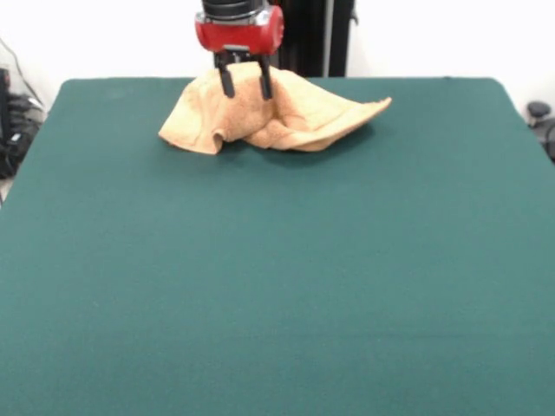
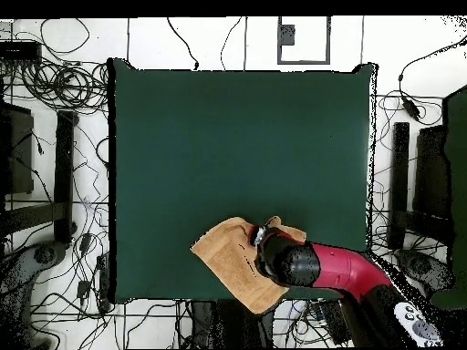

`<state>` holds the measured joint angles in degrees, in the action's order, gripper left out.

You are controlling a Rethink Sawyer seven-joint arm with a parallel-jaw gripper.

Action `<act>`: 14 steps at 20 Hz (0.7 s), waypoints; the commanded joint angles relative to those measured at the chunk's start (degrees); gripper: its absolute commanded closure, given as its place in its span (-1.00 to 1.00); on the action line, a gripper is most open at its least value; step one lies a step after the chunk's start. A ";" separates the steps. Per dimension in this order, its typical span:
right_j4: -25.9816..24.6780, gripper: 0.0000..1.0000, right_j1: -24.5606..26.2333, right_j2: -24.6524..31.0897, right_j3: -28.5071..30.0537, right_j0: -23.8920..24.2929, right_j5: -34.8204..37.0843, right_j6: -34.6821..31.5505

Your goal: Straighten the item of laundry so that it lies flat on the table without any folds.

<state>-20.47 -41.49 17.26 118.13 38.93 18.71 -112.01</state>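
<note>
My end effector [image 1: 244,87] hangs with fingers spread apart over the rumpled tan terry towel [image 1: 286,117], heaped near the green desk [image 1: 277,286] edge by my base. It's light, limp and grippy; I'd pinch its outstretched corner.

Even, diffuse indoor light; no hard glare in either view.

Light is falling softly from above: the counter [image 1: 277,286] is reading as a flat, evenly lit green, darkening slightly toward the near corners in the front view. The towel [image 1: 286,117] is casting only a thin, soft shadow along its near edge. The white wall behind is washing out bright. The red arm [image 2: 333,269] is showing a faint sheen overhead. Front-view detail is looking mildly soft throughout.
</note>
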 commanded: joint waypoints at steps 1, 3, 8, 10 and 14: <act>-3.09 -1.00 4.77 3.71 0.06 -3.11 -1.49 -0.50; -6.08 -1.00 7.52 1.24 -2.73 -4.58 -6.97 -1.50; -9.47 -1.00 10.06 -1.12 -4.75 -5.93 -13.15 -3.58; -10.13 -1.00 10.35 -1.74 -4.92 -6.21 -14.47 -4.17; -11.33 -1.00 12.97 -1.69 -8.05 -6.05 -15.86 -3.12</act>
<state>-29.20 -33.06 15.59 116.77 35.18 6.52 -112.01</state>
